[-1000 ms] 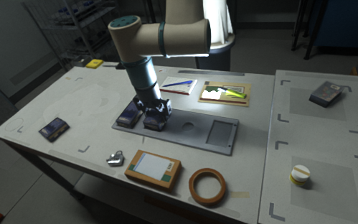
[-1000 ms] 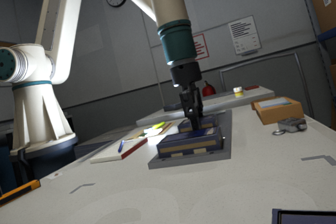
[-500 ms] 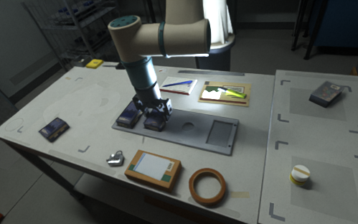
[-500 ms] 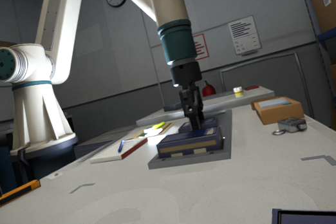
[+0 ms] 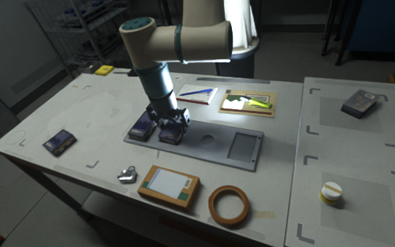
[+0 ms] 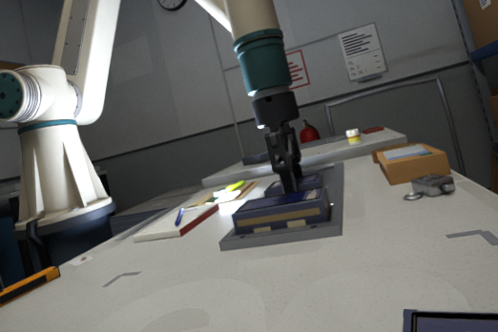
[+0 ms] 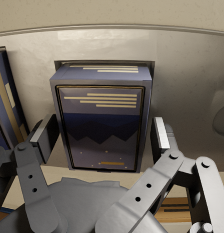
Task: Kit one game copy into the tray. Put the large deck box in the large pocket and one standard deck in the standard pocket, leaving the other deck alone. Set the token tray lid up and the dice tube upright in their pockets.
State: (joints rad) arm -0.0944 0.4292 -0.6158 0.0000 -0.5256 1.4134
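Observation:
A standard deck (image 7: 101,117) sits in the standard pocket of the grey kitting tray (image 5: 199,143), right beside the large deck box (image 5: 142,127) that fills the large pocket at the tray's left end. My gripper (image 7: 102,136) is open and empty, its fingers astride the deck (image 5: 170,133). The other standard deck (image 5: 59,142) lies flat near the table's left edge. The token tray (image 5: 361,103) rests on the side table's far marked square. The dice tube (image 5: 330,192), white with a yellow band, stands on the near square. The round pocket (image 5: 207,139) and square pocket (image 5: 242,147) hold nothing.
The large deck box (image 7: 6,105) stands close to my left finger. A padlock (image 5: 127,175), a cardboard box (image 5: 168,187) and a tape roll (image 5: 228,205) lie along the table's near edge. A notebook (image 5: 196,94) and a clipboard with a marker (image 5: 248,102) lie behind the tray.

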